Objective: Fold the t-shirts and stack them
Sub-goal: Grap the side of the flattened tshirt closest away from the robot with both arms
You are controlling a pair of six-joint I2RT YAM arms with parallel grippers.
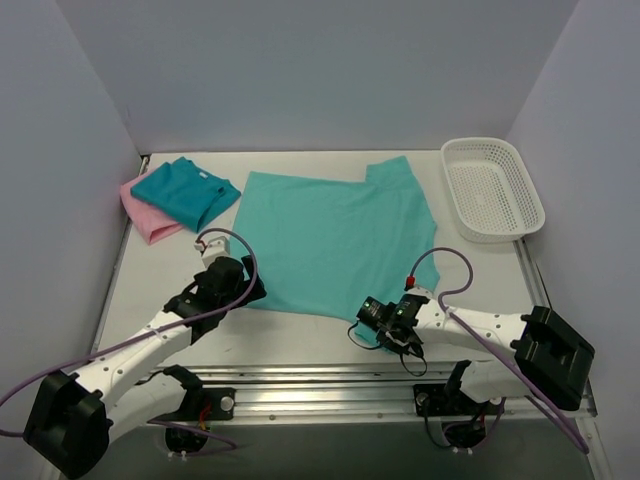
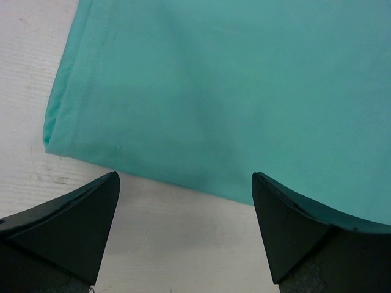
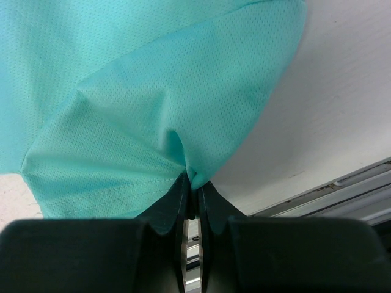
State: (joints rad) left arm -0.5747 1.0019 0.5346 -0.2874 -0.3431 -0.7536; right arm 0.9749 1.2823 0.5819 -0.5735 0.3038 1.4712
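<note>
Top: white mesh basket (image 1: 455, 190) sits back right, well apart from the shirts. Sea-green tee (image 1: 330, 235) lies flat mid-table. Teal-blue tee (image 1: 185, 190) lies folded on the pink tee (image 1: 150, 222), back left.
Left wrist: left gripper (image 2: 186, 183) is spread wide at the sea-green tee's near hem, holding nothing.
Right wrist: right gripper (image 3: 191, 183) is pinched tight on a bunched edge of the sea-green tee.

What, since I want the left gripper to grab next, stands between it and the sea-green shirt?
Nothing visible. The open left gripper hangs at the sea-green t-shirt's hem, bare table beneath; the right gripper is shut on its other corner.
</note>
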